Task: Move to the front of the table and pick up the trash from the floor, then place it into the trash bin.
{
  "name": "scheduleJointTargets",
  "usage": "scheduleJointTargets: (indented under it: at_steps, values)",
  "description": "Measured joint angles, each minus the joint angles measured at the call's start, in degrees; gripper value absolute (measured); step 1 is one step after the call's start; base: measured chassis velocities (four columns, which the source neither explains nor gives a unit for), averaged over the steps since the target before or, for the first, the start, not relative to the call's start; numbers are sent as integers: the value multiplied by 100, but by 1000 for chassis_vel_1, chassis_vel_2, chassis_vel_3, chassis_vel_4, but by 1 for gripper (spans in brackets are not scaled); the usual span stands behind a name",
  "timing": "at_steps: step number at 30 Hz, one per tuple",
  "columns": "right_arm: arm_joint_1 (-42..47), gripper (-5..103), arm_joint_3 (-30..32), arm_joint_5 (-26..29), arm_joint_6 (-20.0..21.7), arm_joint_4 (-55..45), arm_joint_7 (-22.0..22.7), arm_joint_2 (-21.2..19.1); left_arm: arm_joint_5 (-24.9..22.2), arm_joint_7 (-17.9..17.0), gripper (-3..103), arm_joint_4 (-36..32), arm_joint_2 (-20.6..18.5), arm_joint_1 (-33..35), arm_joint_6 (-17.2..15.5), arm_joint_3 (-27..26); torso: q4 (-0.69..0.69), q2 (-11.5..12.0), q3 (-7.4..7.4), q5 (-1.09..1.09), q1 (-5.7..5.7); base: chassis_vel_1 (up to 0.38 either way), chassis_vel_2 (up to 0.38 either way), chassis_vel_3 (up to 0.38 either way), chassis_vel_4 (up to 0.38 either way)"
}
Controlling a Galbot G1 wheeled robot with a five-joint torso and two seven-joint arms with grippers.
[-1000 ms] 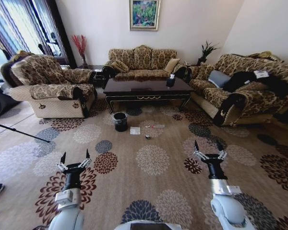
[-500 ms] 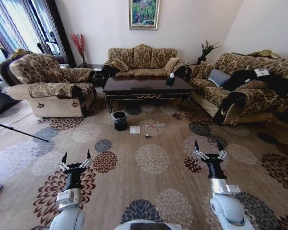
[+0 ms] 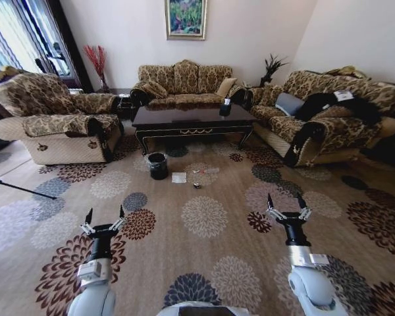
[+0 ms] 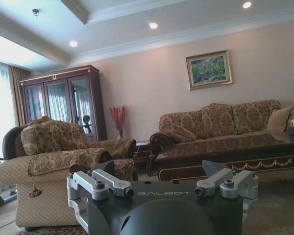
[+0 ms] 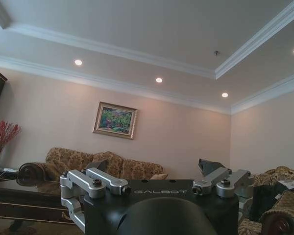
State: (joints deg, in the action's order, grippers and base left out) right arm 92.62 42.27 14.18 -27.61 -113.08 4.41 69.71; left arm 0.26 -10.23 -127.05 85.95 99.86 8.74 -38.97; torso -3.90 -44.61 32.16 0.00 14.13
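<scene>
A: Head view: the whole scene has shifted, so the robot drives. Trash (image 3: 179, 178) lies at twelve o'clock, bin (image 3: 158, 166) at eleven, before the table (image 3: 191, 117).

B: Both wrist views: left gripper (image 3: 104, 217) and right gripper (image 3: 286, 204) spread, empty.

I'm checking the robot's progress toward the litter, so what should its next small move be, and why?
Probably keep driving forward. The trash lies on the floor beside the trash bin, just before the table, well beyond both arms. The left tool and right tool are held out open and empty, far short of it.
</scene>
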Motion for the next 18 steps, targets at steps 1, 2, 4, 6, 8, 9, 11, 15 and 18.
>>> scheduleJointTargets:
  at_steps: [1,2,4,6,8,9,11,15,18]
  values:
    - [3,100,0,-4,-4,11,0,0,2,0,100,6,0,-2,9,1,-2,42,-23,0,-19,0,0,0,0]
    - [3,100,0,-5,-5,14,0,0,3,1,100,7,0,-4,12,1,-2,74,-40,0,-34,0,0,0,0]
    - [3,100,0,-8,-6,17,0,1,3,2,100,9,0,-5,14,1,-2,101,-56,0,-44,0,0,0,0]
    - [0,100,0,-11,-8,24,0,3,3,4,100,13,1,-8,21,0,-1,162,-93,0,-68,0,0,0,0]
    - [-9,100,0,-12,-9,33,1,4,7,6,100,24,0,-9,30,-2,0,229,-131,0,-97,0,0,0,0]
    - [-9,100,0,-12,-9,33,1,4,7,6,100,24,0,-9,30,-2,0,229,-131,0,-97,0,0,0,0]
    - [-18,100,-1,-12,-10,45,1,5,16,8,100,38,3,-15,38,-3,-1,300,-174,0,-126,0,0,0,0]
    - [-29,100,-2,-11,-13,66,1,3,29,21,100,62,9,-26,45,1,-1,396,-232,0,-164,0,0,0,0]
    - [-42,100,-2,-10,-15,80,2,3,29,27,100,73,13,-31,47,10,-1,502,-295,0,-208,0,0,0,0]
